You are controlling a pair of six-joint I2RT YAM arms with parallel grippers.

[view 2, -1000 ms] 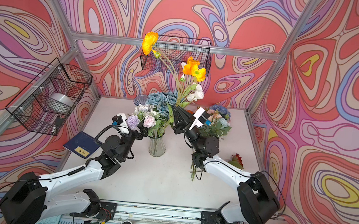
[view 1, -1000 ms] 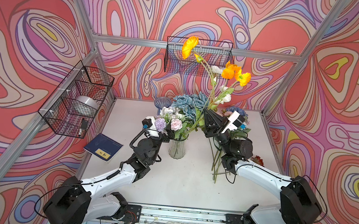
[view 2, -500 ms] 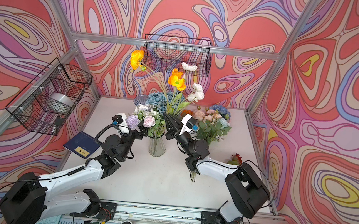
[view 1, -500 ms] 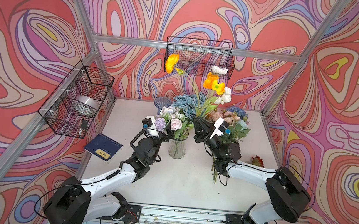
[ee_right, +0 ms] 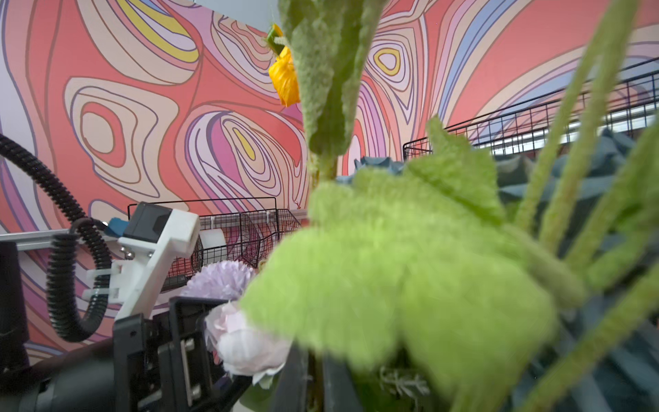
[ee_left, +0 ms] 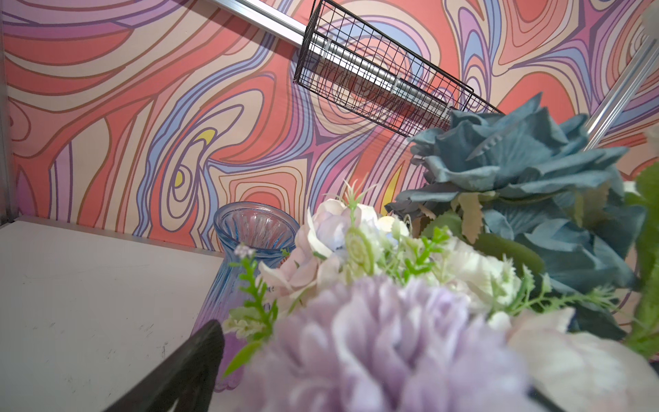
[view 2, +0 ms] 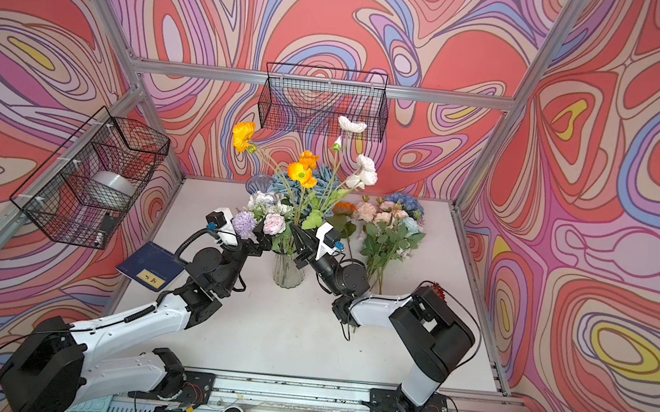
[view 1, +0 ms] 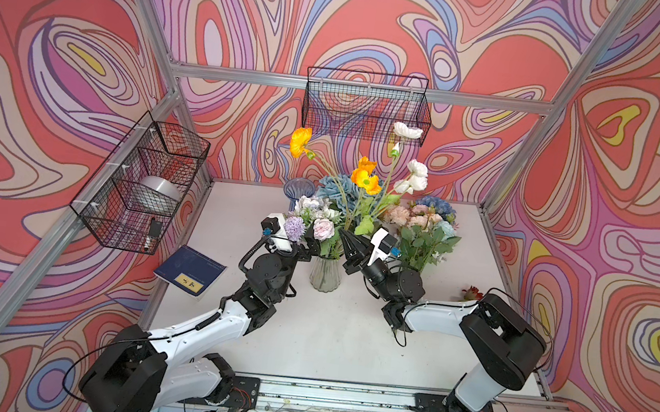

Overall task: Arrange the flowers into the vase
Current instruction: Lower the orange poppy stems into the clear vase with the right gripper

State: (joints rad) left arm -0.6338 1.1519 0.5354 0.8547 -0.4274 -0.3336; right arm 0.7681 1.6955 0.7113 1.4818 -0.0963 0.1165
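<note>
Vase [view 1: 325,275]: ribbed clear glass, flared.
Poppy stems [ee_right: 574,117]: fuzzy green, pinched by right hand [view 1: 346,238].
Left hand [view 1: 312,242]: spread beside ruffled lilac pompom [view 1: 294,228].

In both top views blooms [view 1: 323,229] partly hide the left gripper [view 1: 308,244] — one jaw can be made out. The left wrist view shows one finger [ee_left: 185,371], cut by the edge, and a blurred pompom [ee_left: 385,349]. In the right wrist view a blurred leaf [ee_right: 399,292] covers the right gripper [ee_right: 315,383] — its hold on the stem [ee_right: 322,167] is barely visible. The vase [view 1: 325,277] mouth is lost among stems.
</note>
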